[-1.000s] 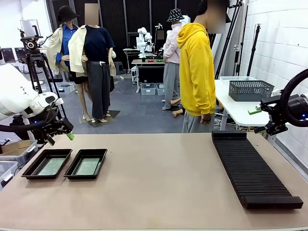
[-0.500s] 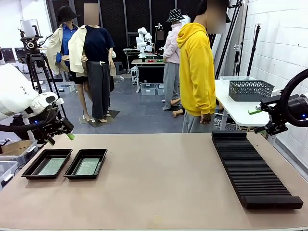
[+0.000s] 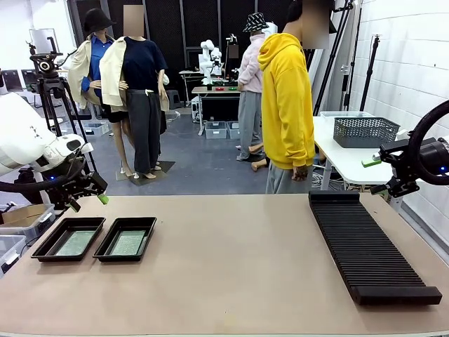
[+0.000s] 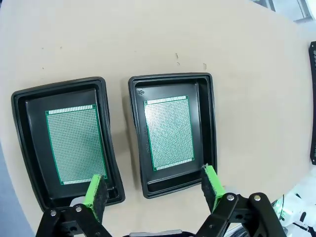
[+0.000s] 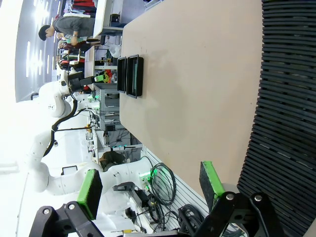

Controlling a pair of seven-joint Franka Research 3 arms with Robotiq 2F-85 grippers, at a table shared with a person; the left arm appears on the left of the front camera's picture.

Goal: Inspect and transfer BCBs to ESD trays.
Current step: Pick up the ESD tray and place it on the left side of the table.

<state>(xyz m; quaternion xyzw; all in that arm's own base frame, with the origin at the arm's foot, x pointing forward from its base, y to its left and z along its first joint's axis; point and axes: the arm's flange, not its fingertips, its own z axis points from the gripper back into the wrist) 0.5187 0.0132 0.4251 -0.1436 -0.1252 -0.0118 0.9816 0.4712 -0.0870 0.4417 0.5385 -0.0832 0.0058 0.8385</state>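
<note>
Tan tabletop [image 3: 231, 260] gives you plenty of room, but the long black rack [image 3: 368, 246] sits just under your right gripper [image 5: 150, 190], whose jaws are spread wide and hold nothing; a careless drop could clip its ribs. Both black trays [image 4: 173, 133] already carry a green board [image 4: 168, 131] each, lying flat. Your left gripper [image 4: 153, 190], also wide and bare, hovers over them; descend crooked and a pad may catch a rim and tip a tray.

Left wrist view: the left tray [image 4: 29, 143] has its near rim partly hidden behind a green pad [image 4: 95, 193]. The ribbed rack [image 4: 313, 103] is cut off at the picture's edge. Board [image 4: 169, 131] markings (hole grids) are fine but visible.
</note>
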